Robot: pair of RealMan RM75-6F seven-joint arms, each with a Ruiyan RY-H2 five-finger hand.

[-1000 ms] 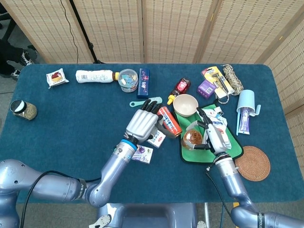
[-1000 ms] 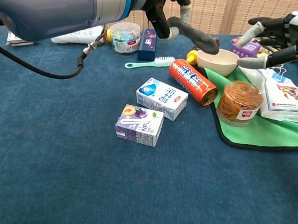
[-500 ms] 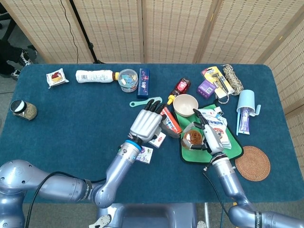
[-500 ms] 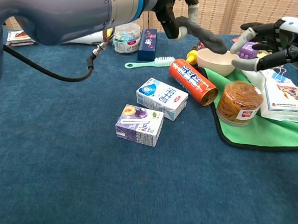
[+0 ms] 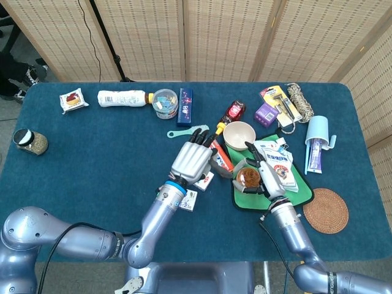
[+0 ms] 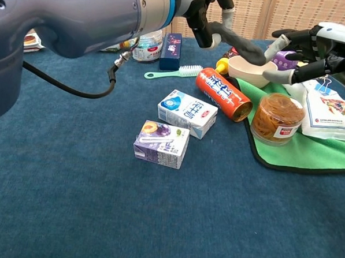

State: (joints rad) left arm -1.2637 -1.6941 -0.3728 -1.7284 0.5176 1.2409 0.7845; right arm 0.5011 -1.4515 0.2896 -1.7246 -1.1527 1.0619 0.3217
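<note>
The left hand (image 5: 191, 160) hovers above the middle of the blue worktop (image 5: 92, 159), palm down, fingers spread and grasping nothing; in the chest view one of its fingers (image 6: 237, 44) stretches out toward the cream bowl (image 6: 251, 69). Directly under it lies the orange can (image 6: 223, 94), on its side, its open end touching the edge of the green mat (image 6: 301, 153). Just in front of the can lie 2 small cartons: a white and blue milk carton (image 6: 187, 113) and, beside it but apart, a purple juice carton (image 6: 161, 143).

The right hand (image 5: 264, 173) is released too, fingers apart and curved, held over the green mat above the round jar (image 6: 277, 116) with the amber contents; it does not touch the jar as far as the chest view shows. The jar stands upright on the mat, near the can's open end. A white snack bag (image 6: 329, 111) with a blue clip lies on the mat just beside the jar, under the right hand's wrist side.

Behind the can, a light green brush (image 6: 172, 72) lies flat, and further back stand a clear tub (image 5: 165, 103) of coloured bits and a dark blue box (image 5: 185, 105). A white bottle (image 5: 124, 97) lies on its side at the far left, with a small wrapped snack (image 5: 73, 100) beyond it. A woven coaster (image 5: 326, 211) sits at the right, well apart from the mat's jar
</note>
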